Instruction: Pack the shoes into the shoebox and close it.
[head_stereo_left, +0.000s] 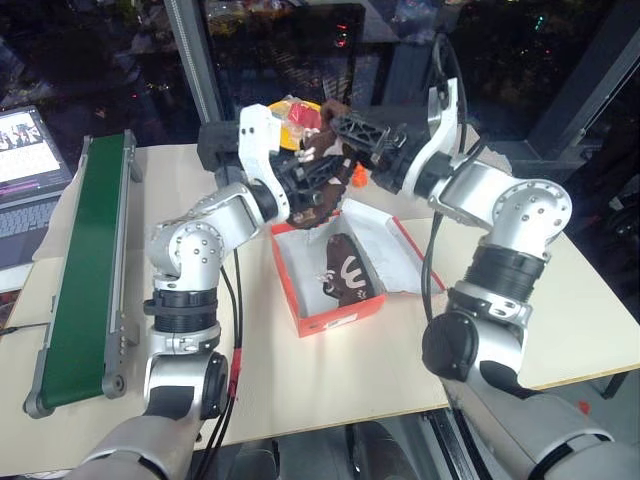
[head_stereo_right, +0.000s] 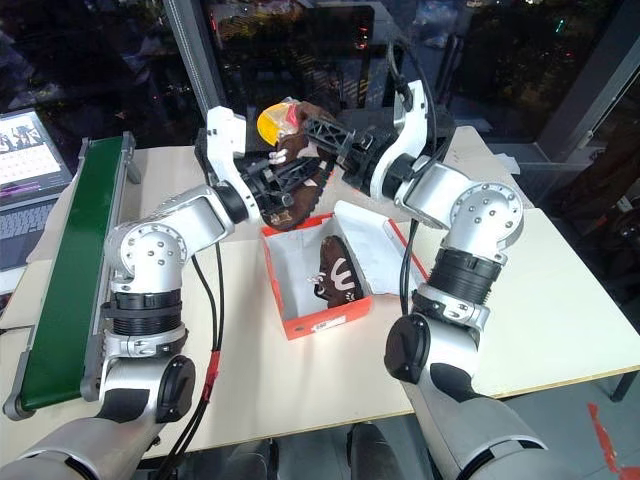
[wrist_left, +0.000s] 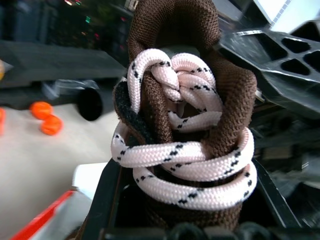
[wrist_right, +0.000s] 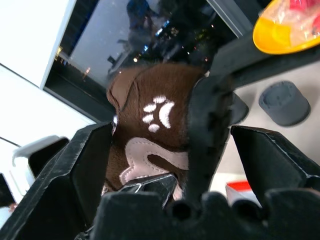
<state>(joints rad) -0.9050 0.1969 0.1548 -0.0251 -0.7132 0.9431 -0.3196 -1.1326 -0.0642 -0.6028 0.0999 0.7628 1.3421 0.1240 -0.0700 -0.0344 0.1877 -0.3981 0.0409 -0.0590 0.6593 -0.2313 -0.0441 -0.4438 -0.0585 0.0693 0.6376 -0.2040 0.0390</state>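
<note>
- Over on the left edge of the tabletop (head_stereo_left: 250, 380) we have a green conveyor belt (head_stereo_left: 85, 265) with a laptop (head_stereo_left: 25, 160) beyond it; neither matters to us right now.
- Our left gripper (head_stereo_left: 318, 172) is up in the air above the far end of the shoebox, fingers pressed tight and pinching the second shoe (head_stereo_left: 330, 190) by its laced middle; in the left wrist view the cream laces (wrist_left: 185, 150) bunch up right between them.
- That shoe looks soft and light to us: fabric that folds under the pinch, so it will flop, not stand. A hold at the stiffer sole edge or heel should steer it better than the laces.
- In the middle of the tabletop sits the shoebox (head_stereo_left: 335, 310), lid (head_stereo_left: 385, 245) laid open to the right, with one shoe (head_stereo_left: 345, 272) already lying inside it.
- Our right gripper (head_stereo_left: 362, 135) faces the held shoe, fingers spread wide either side of its brown flank (wrist_right: 150, 125), clamping nothing as far as we can judge.
- Behind the two grippers, a yellow plate (head_stereo_right: 275, 122) at the tabletop's far edge.
</note>
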